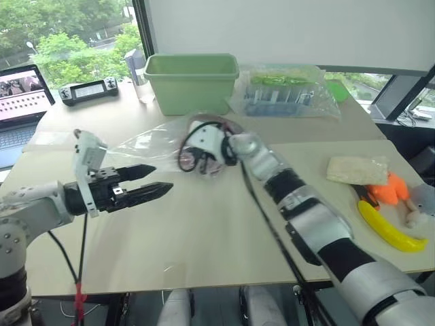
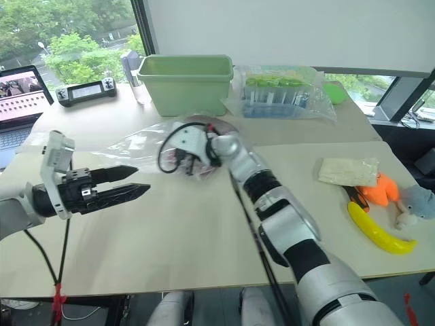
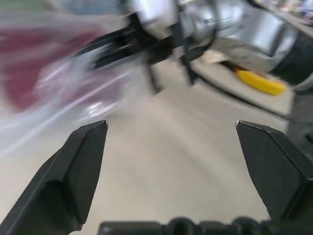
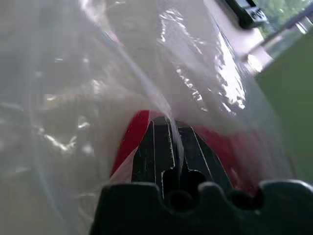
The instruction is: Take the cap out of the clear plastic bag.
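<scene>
The clear plastic bag [image 1: 139, 144] lies crumpled on the middle of the table, and its film fills the right wrist view [image 4: 73, 98]. The cap [image 4: 126, 143] shows through it as dark red fabric just beyond my right fingertips, and as a maroon blur in the left wrist view [image 3: 24, 73]. My right gripper [image 4: 168, 121] is shut with a fold of the bag's film pinched between its fingers, at the bag's right end. To the left of the bag my left gripper [image 1: 163, 176] hangs open above the table, pointing at the bag, with nothing between its fingers.
A green bin [image 1: 192, 81] stands at the back, beside another clear bag of green and blue items [image 1: 282, 92]. A laptop [image 1: 20, 102] and a controller [image 1: 90, 90] sit at the back left. At the right edge lie a banana [image 1: 387, 232], an orange plush toy [image 1: 387, 190] and a beige packet [image 1: 357, 170].
</scene>
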